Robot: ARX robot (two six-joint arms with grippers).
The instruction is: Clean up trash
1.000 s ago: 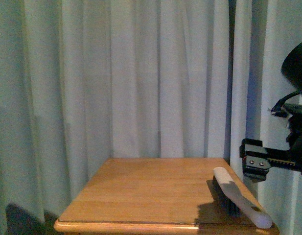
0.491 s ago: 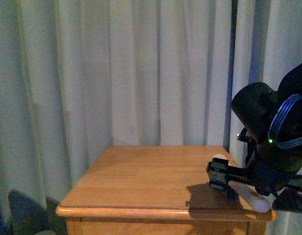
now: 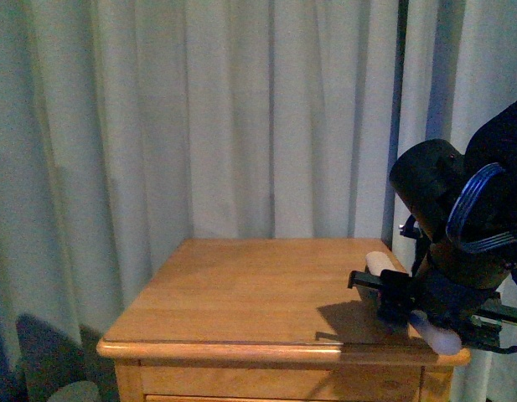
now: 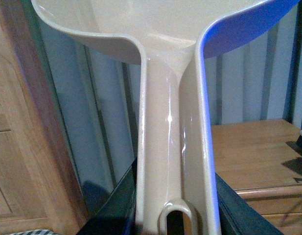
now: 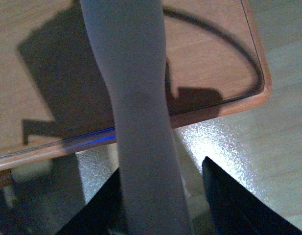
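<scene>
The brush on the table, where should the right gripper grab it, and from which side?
Grip the brush by its white handle, coming down from above at the table's front right corner. The handle is long, narrow and overhangs the edge, leaving room on either side.

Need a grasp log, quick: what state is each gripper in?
Left gripper: closed on the dustpan handle.
Right gripper: open, straddling the brush handle.

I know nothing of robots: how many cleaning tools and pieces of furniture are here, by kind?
Brush: 1, white-handled, lying on the table
Dustpan: 1, beige
Wooden table: 1
Total: 3
</scene>
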